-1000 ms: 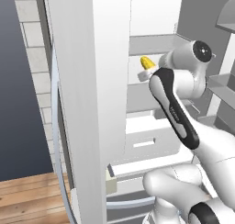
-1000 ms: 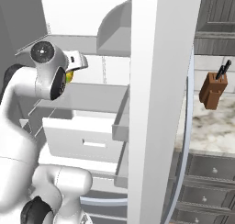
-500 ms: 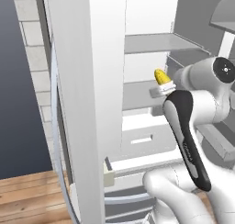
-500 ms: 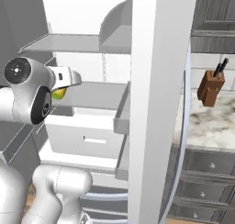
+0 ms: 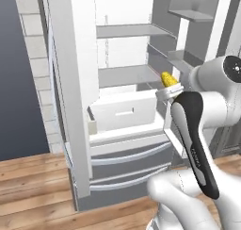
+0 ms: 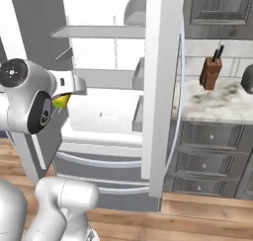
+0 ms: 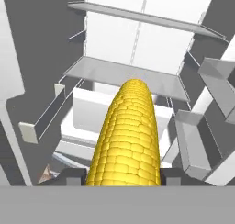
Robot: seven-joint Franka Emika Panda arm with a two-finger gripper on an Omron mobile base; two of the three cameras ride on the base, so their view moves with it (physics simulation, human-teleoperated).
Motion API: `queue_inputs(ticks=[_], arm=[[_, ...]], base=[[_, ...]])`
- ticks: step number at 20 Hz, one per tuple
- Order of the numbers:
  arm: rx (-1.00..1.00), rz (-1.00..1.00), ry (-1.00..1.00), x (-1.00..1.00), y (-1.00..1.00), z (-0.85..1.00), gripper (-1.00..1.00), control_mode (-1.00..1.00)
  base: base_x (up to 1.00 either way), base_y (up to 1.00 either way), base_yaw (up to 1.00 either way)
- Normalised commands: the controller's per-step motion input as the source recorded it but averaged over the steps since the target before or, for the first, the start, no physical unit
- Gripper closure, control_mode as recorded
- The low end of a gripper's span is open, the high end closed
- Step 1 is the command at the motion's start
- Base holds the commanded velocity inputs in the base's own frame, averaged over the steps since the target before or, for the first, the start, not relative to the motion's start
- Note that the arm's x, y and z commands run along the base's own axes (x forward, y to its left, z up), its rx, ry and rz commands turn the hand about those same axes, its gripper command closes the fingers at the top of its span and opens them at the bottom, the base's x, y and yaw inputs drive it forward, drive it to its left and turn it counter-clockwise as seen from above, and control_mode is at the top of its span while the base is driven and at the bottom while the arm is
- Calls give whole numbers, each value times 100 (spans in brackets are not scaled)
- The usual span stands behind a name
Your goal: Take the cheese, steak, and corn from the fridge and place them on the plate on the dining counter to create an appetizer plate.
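Pincer [image 7: 123, 178] is clamped on the corn [image 7: 126, 136], cob held lengthwise between the tips, out in front of the open fridge [image 5: 70, 92]. Risk as judged: the round cob is gripped near one end only, so it could be rolled or slipped out on a fast swing, or clipped against the door [image 6: 160, 87]. Shelves [image 7: 124, 74] and white drawer [image 5: 123, 112] are seen with nothing on them.

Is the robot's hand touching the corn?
Touching. In the hand view the corn sits squeezed between the hand's two dark fingertips, with no gap either side.
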Motion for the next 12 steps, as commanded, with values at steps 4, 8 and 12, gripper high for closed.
queue_inputs(ticks=[4, 8, 12], arm=[[0, 0, 0, 0, 0, 0, 100, 100], [0, 0, 0, 0, 0, 0, 100, 100], [0, 0, 0, 0, 0, 0, 100, 100]], base=[[-76, -42, -8], [-27, -88, -2], [-1, -100, -1]])
